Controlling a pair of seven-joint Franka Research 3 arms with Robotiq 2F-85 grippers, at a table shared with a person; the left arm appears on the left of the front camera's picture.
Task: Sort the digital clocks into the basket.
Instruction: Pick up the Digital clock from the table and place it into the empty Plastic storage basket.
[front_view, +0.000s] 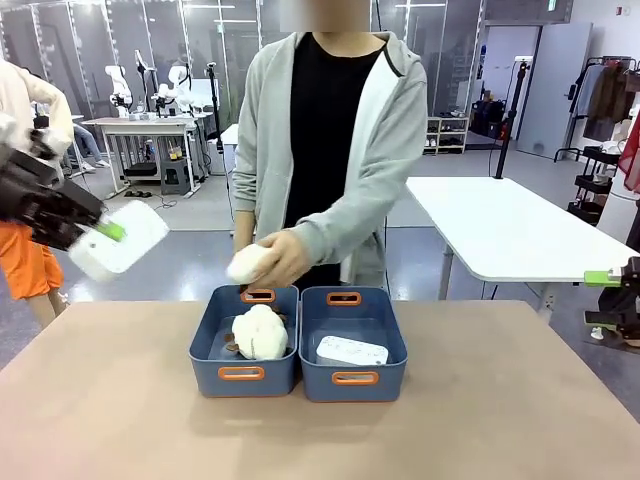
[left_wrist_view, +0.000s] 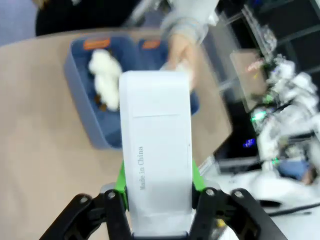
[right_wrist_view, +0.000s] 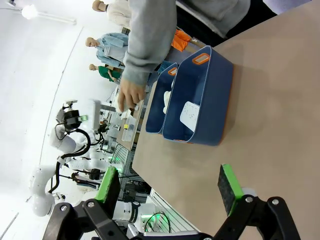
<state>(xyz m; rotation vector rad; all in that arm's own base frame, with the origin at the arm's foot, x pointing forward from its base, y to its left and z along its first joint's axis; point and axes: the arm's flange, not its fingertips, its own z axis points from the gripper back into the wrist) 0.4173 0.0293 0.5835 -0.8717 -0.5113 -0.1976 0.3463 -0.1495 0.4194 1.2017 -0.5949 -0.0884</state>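
Two digital clocks: one clock (front_view: 120, 250) clamped in left gripper (front_view: 108, 233), another clock (front_view: 351, 351) in the right basket (front_view: 400, 345); right gripper (right_wrist_view: 170, 182) open.

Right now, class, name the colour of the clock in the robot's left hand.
The clock is white with dark print, clearest in the left wrist view.

My front camera sits between my arms, facing the person (front_view: 330, 150) at twelve o'clock across the table (front_view: 120, 420). My left wrist camera looks along my left gripper (left_wrist_view: 157, 180), close against the digital clock (left_wrist_view: 157, 125) it clamps. My right wrist camera, rolled sideways, looks past my spread right gripper (right_wrist_view: 169, 187). All three share the basket (front_view: 385, 385) and its twin bin (front_view: 205, 375).
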